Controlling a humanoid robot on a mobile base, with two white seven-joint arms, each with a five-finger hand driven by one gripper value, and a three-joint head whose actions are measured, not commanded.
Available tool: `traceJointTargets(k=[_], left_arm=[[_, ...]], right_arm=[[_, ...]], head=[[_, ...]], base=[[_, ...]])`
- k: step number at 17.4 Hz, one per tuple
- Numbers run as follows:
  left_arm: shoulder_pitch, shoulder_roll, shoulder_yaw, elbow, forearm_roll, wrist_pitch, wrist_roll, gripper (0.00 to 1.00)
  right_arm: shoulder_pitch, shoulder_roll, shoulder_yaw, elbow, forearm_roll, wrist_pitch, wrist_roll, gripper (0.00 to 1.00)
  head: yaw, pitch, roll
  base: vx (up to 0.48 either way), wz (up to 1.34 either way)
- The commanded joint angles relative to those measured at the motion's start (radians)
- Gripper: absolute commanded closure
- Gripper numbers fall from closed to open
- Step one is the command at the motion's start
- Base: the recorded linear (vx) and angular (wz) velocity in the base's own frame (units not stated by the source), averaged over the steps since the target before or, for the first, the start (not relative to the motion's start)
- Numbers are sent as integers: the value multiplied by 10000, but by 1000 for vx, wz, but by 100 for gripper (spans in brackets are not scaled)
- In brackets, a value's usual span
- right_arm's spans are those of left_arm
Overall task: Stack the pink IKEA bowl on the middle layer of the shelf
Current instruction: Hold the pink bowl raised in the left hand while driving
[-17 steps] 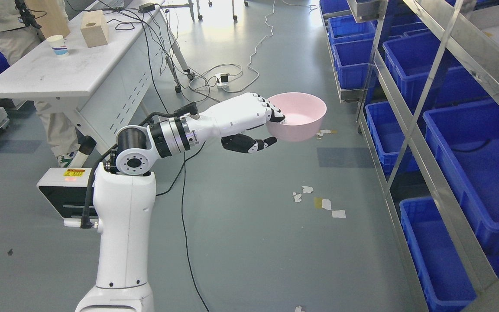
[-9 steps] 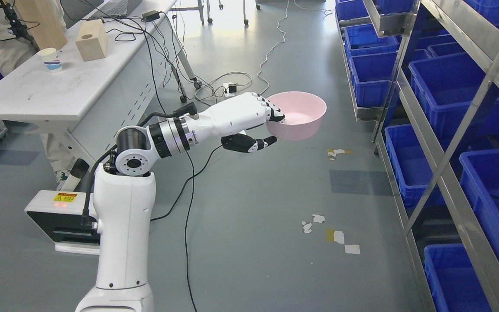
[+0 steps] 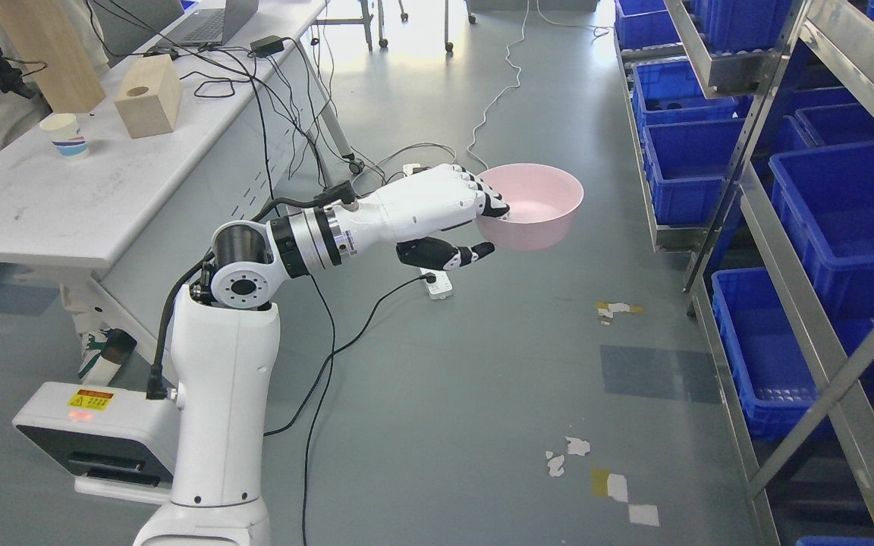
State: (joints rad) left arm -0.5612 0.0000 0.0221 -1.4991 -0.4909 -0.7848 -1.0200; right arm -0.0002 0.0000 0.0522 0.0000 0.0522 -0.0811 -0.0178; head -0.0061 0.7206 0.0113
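While the left arm is reaching across the middle of the view, its robot hand (image 3: 475, 220) is gripping the near rim of the pink bowl (image 3: 536, 206), white fingers (image 3: 458, 189) curling over the edge and the dark thumb sitting below the wall. That bowl is hanging upright in the air above the grey floor (image 3: 444, 394), well apart from the metal shelf (image 3: 771, 250) on the right, whose blue bins (image 3: 854, 220) are being cut off by the frame edge. Part of the bowl's near wall is hiding behind the fingers. On the left, the bench (image 3: 88, 205) is carrying a paper cup (image 3: 64, 135) and a wooden block (image 3: 147, 97); a person behind it is showing only partly. No right arm is showing.
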Motion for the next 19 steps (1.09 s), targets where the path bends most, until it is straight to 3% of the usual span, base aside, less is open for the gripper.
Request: traceJointTargets(k=[1,10,19], left_arm=[[-17,175,-405,-72,0,-6,198,99],[-185,175,-466,-103,-15,-6,367,99],[-263,175,-1111,-88,-15,-6,659,99]], right_arm=[[48,-175,0,-174,0,-2,-6,0],[48,-175,0,-174,0,-2,-6,0],[48,-175,0,-174,0,-2,-6,0]], head=[[0,0,0],[0,0,0],[0,0,0]], base=[[426,95],[364,11],[208,-19]])
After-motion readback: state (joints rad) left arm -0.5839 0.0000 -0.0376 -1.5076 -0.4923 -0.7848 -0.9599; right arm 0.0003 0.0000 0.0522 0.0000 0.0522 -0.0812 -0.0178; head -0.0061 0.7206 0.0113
